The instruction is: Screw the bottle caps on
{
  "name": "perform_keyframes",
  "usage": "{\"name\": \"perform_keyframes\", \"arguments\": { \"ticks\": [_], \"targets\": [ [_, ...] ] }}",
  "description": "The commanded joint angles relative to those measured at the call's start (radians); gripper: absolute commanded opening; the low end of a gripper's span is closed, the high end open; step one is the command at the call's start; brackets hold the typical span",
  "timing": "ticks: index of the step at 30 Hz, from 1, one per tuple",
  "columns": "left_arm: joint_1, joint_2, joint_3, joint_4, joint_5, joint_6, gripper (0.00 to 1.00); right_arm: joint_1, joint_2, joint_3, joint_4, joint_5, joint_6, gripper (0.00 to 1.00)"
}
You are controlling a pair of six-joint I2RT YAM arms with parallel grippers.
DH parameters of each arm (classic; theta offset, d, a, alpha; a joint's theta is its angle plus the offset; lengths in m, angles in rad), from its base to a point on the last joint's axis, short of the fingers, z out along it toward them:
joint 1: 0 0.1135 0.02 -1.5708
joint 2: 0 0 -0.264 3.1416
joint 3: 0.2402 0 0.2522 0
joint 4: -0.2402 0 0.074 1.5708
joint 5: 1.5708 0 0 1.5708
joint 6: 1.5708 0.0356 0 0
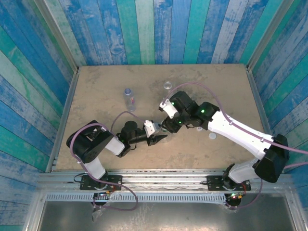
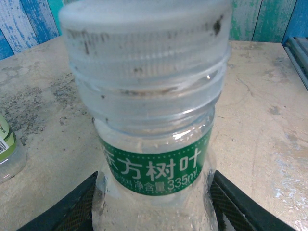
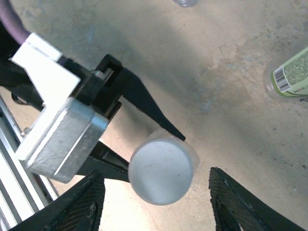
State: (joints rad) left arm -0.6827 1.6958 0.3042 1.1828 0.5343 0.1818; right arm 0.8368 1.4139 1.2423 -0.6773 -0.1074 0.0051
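The green-label bottle stands upright with a white cap on its neck. My left gripper is shut on its body, one dark finger pressed against each side. From above, the same cap lies between the fingers of my right gripper, which is open with a gap on both sides. In the top view my right gripper hovers just over my left gripper at the table's middle. A loose pale cap lies on the table to the right.
A second labelled bottle stands behind and to the left. A bottle with a barcode label stands near the back middle. Blue plank walls surround the tan table.
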Motion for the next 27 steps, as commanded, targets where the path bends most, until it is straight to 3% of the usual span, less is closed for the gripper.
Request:
{"name": "perform_keyframes", "arguments": {
  "ticks": [1,10,27],
  "targets": [
    [-0.004,0.031,0.013,-0.038,0.010,0.004,0.56,-0.047,0.007,-0.030,0.030,-0.049,0.063,0.54],
    [-0.004,0.028,0.014,-0.050,0.010,0.007,0.56,-0.076,0.043,-0.047,0.041,-0.069,0.065,0.35],
    [-0.005,0.034,0.015,-0.031,-0.008,-0.022,0.55,-0.104,-0.034,-0.186,0.090,-0.239,0.112,0.23]
  ]
}}
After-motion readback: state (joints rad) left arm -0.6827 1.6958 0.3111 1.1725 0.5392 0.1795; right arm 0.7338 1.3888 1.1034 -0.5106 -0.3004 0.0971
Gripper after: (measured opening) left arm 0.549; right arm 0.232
